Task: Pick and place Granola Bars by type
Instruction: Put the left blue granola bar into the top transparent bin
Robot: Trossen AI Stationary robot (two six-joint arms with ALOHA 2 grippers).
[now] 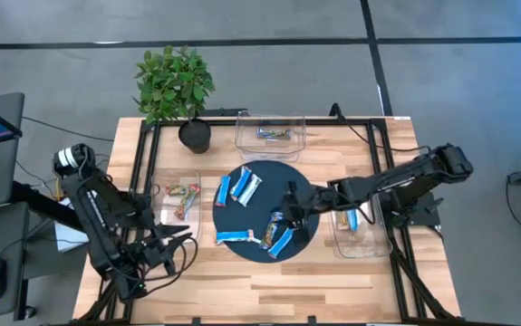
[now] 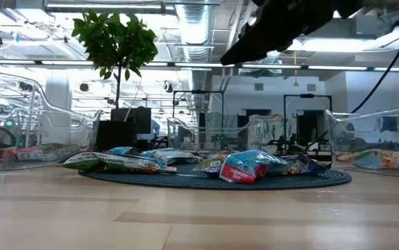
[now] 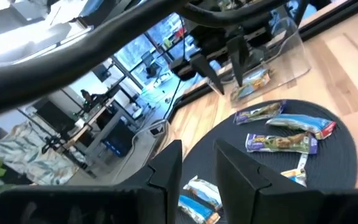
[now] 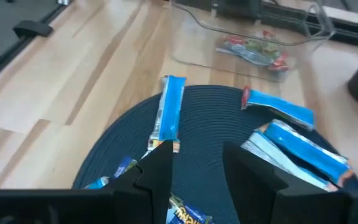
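Several Granola Bars point(image 1: 243, 186) are spread on the dark mat point(image 1: 262, 244); the right gripper point(image 1: 289, 215), fingers parted and empty, is held above them; the left gripper point(image 1: 171, 245), fingers slightly apart and empty, is parked over the tabletop point(image 1: 269, 290).

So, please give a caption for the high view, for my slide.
Right gripper open above blue granola bars on the dark round mat; left arm waits beside its clear bin.

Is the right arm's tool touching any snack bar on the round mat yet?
Apart. The low view shows the right tool hanging well above the bars on the mat, with clear air between.
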